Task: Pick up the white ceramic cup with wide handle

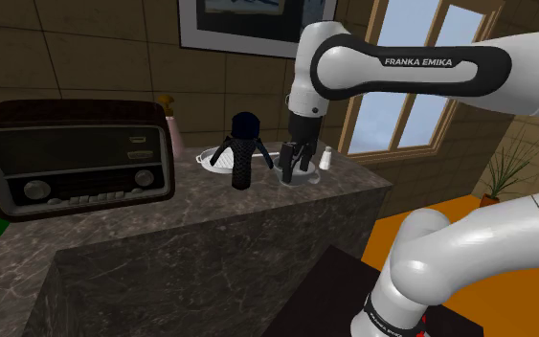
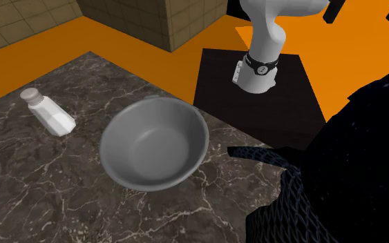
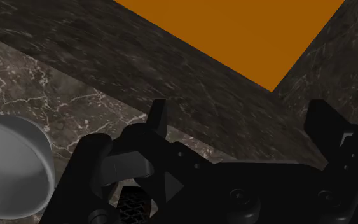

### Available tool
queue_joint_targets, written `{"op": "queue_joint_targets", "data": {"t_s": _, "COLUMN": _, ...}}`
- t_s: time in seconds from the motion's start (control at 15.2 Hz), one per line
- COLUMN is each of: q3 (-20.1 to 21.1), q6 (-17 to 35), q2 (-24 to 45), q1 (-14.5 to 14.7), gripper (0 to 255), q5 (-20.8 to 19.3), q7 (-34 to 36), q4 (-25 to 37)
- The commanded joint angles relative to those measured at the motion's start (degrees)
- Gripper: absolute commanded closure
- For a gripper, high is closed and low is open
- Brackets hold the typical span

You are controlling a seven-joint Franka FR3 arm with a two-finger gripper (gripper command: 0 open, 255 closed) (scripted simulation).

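The cup (image 2: 155,145) is a pale grey, wide, bowl-like vessel standing on the dark marble counter (image 2: 61,186); I cannot make out its handle. In the shoulder view my gripper (image 1: 294,168) hangs straight down over the cup (image 1: 303,178), near the counter's far corner. In the wrist view the gripper (image 3: 241,121) is open with only bare marble between the fingers (image 3: 158,118). The cup (image 3: 9,168) lies outside them, beside one finger, untouched.
A white shaker (image 2: 48,112) stands close to the cup. A black mesh object with splayed arms (image 1: 243,148) rises just on the cup's other side, with a white dish (image 1: 212,158) behind it. A dark radio (image 1: 71,158) fills the shoulder view's left. The counter edge drops to orange floor (image 3: 234,32).
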Motion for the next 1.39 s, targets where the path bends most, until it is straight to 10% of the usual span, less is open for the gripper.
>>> {"op": "queue_joint_targets", "data": {"t_s": 0.0, "q3": 0.0, "q6": 0.0, "q2": 0.0, "q1": 0.0, "gripper": 0, "q5": 0.0, "q7": 0.0, "q4": 0.0}}
{"op": "queue_joint_targets", "data": {"t_s": 1.32, "q3": -24.05, "q6": 6.14, "q2": 31.01, "q1": -5.91, "gripper": 0, "q5": -3.13, "q7": -30.32, "q4": 20.19}}
